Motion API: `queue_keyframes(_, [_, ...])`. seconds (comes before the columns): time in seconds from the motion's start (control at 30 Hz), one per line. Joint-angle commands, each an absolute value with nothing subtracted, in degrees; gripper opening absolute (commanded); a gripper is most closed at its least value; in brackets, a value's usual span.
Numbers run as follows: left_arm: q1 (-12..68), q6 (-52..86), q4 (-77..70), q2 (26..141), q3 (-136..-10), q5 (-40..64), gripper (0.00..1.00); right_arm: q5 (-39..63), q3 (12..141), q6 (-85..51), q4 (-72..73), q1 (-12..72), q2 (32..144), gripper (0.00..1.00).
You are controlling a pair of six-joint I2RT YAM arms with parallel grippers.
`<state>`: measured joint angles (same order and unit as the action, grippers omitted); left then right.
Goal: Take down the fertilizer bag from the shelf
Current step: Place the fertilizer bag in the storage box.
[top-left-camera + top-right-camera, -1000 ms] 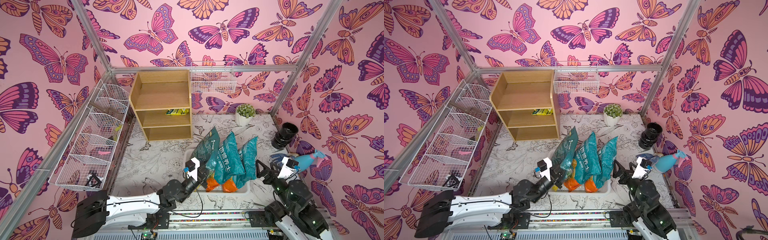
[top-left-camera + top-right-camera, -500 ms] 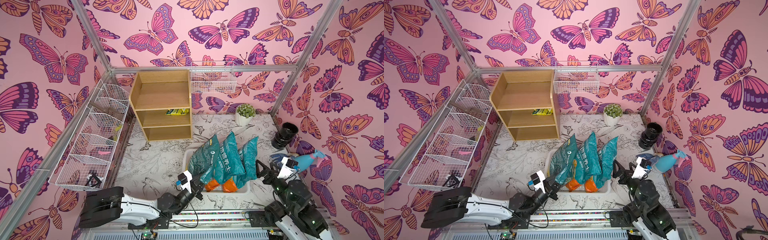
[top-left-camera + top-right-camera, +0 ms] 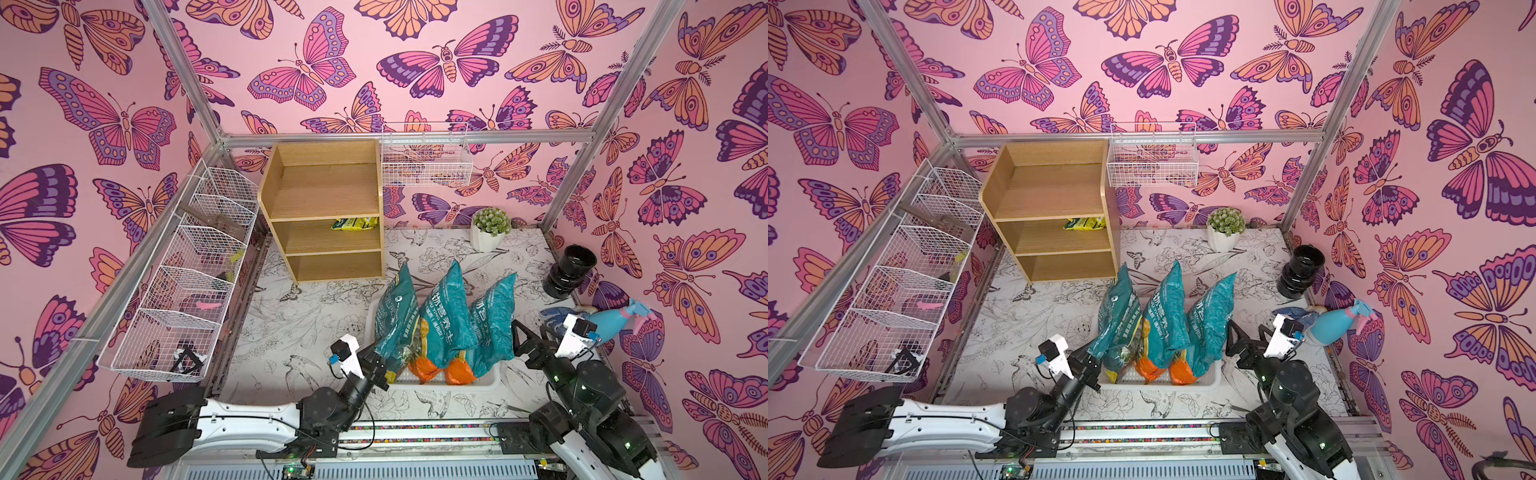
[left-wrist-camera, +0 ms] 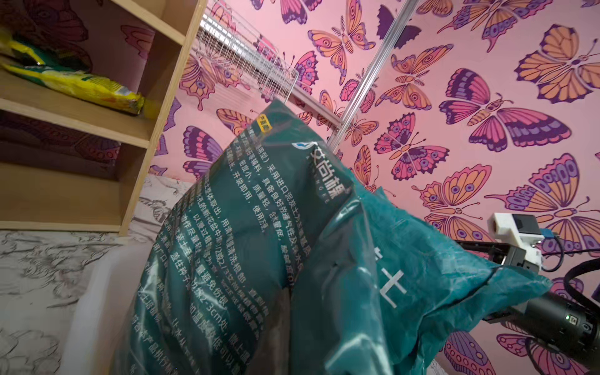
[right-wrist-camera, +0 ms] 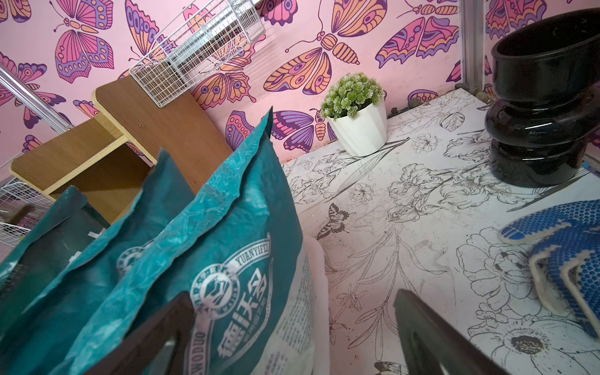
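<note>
The teal fertilizer bag (image 3: pixel 397 316) (image 3: pixel 1119 316) stands leaning at the left end of the white tray (image 3: pixel 478 382), beside two other teal bags. My left gripper (image 3: pixel 380 363) (image 3: pixel 1090 361) is at the bag's lower left corner, shut on its edge. In the left wrist view the bag (image 4: pixel 246 243) fills the lower middle and hides the jaws. The light-wood shelf (image 3: pixel 324 208) stands at the back, with a yellow bag (image 3: pixel 355 224) (image 4: pixel 87 86) lying on its middle tier. My right gripper (image 3: pixel 532 338) (image 5: pixel 292 334) stands open and holds nothing, right of the tray.
A white potted plant (image 3: pixel 488 232) and a black pot (image 3: pixel 567 270) stand at the back right. Blue gloves (image 5: pixel 558 240) and a blue spray bottle (image 3: pixel 619 322) lie beside the right arm. Wire baskets (image 3: pixel 187 291) line the left wall, and another (image 3: pixel 426 160) hangs at the back.
My left arm has drawn back toward the front and down, bringing the teal bag from a raised tilt to stand in the tray. The right arm has not moved.
</note>
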<state>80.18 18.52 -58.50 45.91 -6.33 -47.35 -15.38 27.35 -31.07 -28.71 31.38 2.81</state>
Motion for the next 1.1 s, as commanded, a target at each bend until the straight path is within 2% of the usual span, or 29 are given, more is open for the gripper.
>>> queue_keyframes(0.0, [80.0, 19.0, -43.0, 45.7, -7.0, -47.8, 0.00, -16.5, 27.3, -30.2, -29.3, 31.7, 2.0, 0.99])
queue_keyframes(0.1, [80.2, 19.0, -44.2, 50.4, -9.9, -44.1, 0.00, -16.7, 27.4, -30.1, -29.6, 31.7, 1.9, 0.99])
queue_keyframes(0.3, [81.4, 22.9, -40.4, 64.7, -21.3, -49.0, 0.00, -16.1, 27.2, -30.1, -29.1, 31.7, 1.8, 0.99])
queue_keyframes(0.33, [81.5, 24.0, -38.4, 66.4, -23.1, -49.9, 0.03, -16.0, 27.2, -30.1, -29.2, 31.7, 1.9, 0.99])
queue_keyframes(0.37, [81.6, 25.0, -37.4, 68.5, -24.5, -50.3, 0.16, -16.1, 27.2, -30.1, -29.1, 31.8, 1.9, 0.99])
queue_keyframes(0.4, [81.6, 26.0, -37.4, 70.1, -25.5, -50.4, 0.38, -16.1, 27.2, -30.1, -29.1, 31.7, 1.9, 0.99])
queue_keyframes(0.43, [81.7, 26.8, -37.5, 71.2, -26.1, -50.1, 0.54, -15.9, 27.2, -30.1, -29.1, 31.8, 1.9, 0.99])
queue_keyframes(0.47, [81.7, 27.1, -37.5, 72.0, -26.8, -49.3, 0.58, -16.0, 27.1, -30.1, -29.1, 31.7, 1.9, 0.99])
queue_keyframes(0.53, [81.8, 26.6, -37.5, 72.3, -28.3, -47.7, 0.58, -15.8, 27.1, -30.1, -28.9, 31.7, 1.9, 0.99])
queue_keyframes(0.63, [82.1, 26.6, -37.5, 71.6, -30.5, -43.2, 0.48, -15.8, 27.1, -30.1, -28.9, 31.7, 2.0, 0.99])
queue_keyframes(0.7, [82.8, 25.8, -37.5, 71.1, -32.5, -39.7, 0.48, -15.8, 27.2, -30.1, -29.0, 31.7, 2.0, 0.99])
queue_keyframes(0.8, [84.2, 23.4, -37.4, 70.4, -35.3, -36.7, 0.57, -15.8, 27.1, -30.1, -28.9, 31.7, 1.9, 0.99])
queue_keyframes(0.93, [85.5, 19.9, -36.7, 65.9, -37.5, -34.1, 0.64, -15.6, 27.2, -30.1, -28.7, 31.8, 2.0, 0.99])
queue_keyframes(1.0, [85.7, 19.1, -35.6, 62.1, -37.8, -33.0, 0.77, -15.5, 27.2, -30.1, -28.6, 31.7, 2.0, 0.99])
queue_keyframes(1.07, [85.8, 18.2, -33.3, 58.5, -38.4, -32.8, 0.85, -15.6, 27.2, -30.1, -28.6, 31.7, 2.0, 0.99])
